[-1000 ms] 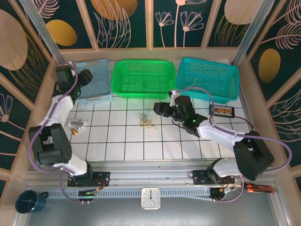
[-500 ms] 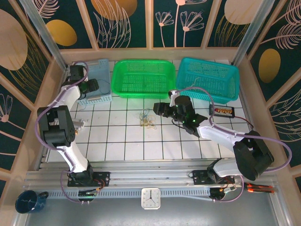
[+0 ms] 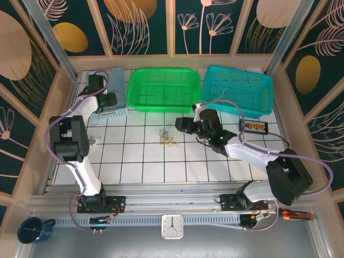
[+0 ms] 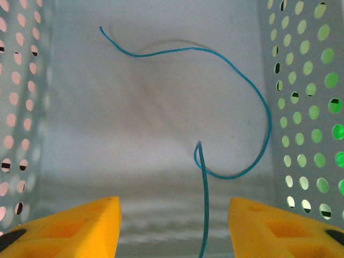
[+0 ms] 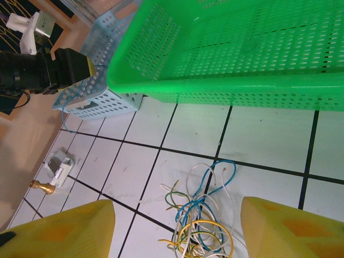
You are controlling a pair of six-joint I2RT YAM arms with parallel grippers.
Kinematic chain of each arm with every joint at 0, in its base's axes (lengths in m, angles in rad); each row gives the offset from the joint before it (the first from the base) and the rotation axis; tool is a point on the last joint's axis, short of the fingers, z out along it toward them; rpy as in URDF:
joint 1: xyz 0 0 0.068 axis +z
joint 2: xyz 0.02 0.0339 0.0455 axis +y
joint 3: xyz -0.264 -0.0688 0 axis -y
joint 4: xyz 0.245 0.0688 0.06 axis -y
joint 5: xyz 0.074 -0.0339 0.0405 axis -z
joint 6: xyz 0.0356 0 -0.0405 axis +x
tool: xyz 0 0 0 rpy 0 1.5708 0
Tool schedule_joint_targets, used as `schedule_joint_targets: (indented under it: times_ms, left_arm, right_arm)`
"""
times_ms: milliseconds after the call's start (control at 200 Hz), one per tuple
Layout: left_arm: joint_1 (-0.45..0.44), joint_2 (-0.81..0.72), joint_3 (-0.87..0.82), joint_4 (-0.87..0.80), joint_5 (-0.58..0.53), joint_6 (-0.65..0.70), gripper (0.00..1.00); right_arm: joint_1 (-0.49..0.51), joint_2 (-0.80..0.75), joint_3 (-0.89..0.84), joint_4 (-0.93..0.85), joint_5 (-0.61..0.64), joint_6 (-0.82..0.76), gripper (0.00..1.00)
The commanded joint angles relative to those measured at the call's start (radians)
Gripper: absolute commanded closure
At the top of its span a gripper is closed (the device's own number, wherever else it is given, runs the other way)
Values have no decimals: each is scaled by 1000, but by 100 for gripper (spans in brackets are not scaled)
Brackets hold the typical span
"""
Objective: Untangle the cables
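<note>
The cables [image 3: 169, 137] lie as a small tangle of blue, whitish, yellow and green loops [image 5: 210, 223] on the white tiles at mid-table. My right gripper [image 3: 180, 125] hovers just right of them, open, its yellow fingers [image 5: 279, 228] standing either side of the tangle without touching it. My left gripper [image 3: 106, 100] reaches into the light blue basket [image 3: 107, 80], open. A single blue wire [image 4: 258, 102] curls on the basket floor and runs down between the yellow fingers [image 4: 80, 228], touching neither. From the right wrist, the left gripper [image 5: 67, 67] shows at the basket's rim.
A green basket [image 3: 161, 102] and a teal basket [image 3: 236, 105] stand along the back. A small white part with a brass piece [image 5: 56, 169] lies on the tiles at the left. A small dark box [image 3: 253, 126] sits at the right. Wooden walls close in the table.
The left arm has swung in from the left wall, and its gripper has shifted slightly right over the light blue basket. The right arm and the tangle have not moved.
</note>
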Motion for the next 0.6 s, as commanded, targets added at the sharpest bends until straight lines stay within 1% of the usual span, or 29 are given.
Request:
schedule_joint_targets:
  times_ms: [0,100,255,395,595]
  left_arm:
    - [4,26,22,-32,-13,19,50]
    - [5,36,21,-31,-18,20,59]
    - [5,49,30,-30,-24,22,78]
    - [5,49,58,-55,-22,25,100]
    - [5,0,159,-141,-10,19,100]
  right_arm:
    - [-5,-9,4,22,1,14,37]
    - [-5,-12,0,21,2,15,37]
    - [-5,-16,-2,16,5,13,37]
    - [-5,-21,0,12,7,13,37]
    - [-5,-10,4,12,4,14,37]
